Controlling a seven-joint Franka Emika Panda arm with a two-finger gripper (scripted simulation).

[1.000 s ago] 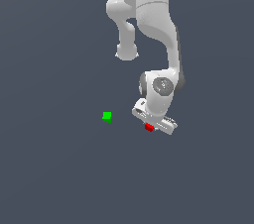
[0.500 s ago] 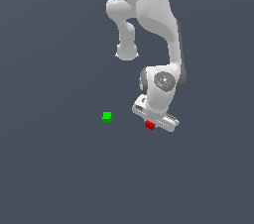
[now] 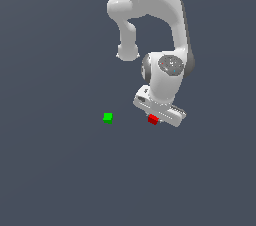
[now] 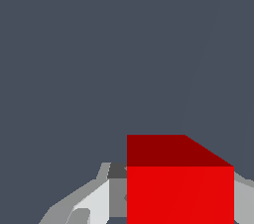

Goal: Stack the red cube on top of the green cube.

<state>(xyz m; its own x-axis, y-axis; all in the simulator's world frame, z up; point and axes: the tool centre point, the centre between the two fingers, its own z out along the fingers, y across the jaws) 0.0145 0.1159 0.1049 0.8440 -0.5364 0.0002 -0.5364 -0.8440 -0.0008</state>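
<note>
Carry step: pincer [image 3: 156, 118] clamped on red cube [image 3: 153, 119]; green cube [image 3: 107, 117] well apart — carry across, lower onto it

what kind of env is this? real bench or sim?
Looks like a bare simulator scene: flat, untextured grey floor, a smoothly rendered white arm, and two plain cubes, the red cube at the gripper and the green cube.

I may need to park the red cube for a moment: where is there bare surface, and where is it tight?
Nearly everything is bare. The red cube sits between the fingers of the tool. The only other item is the green cube, toward the exterior view's left, with an open gap between them. Bare floor also surrounds both. Only the spot under the tool is crowded.
</note>
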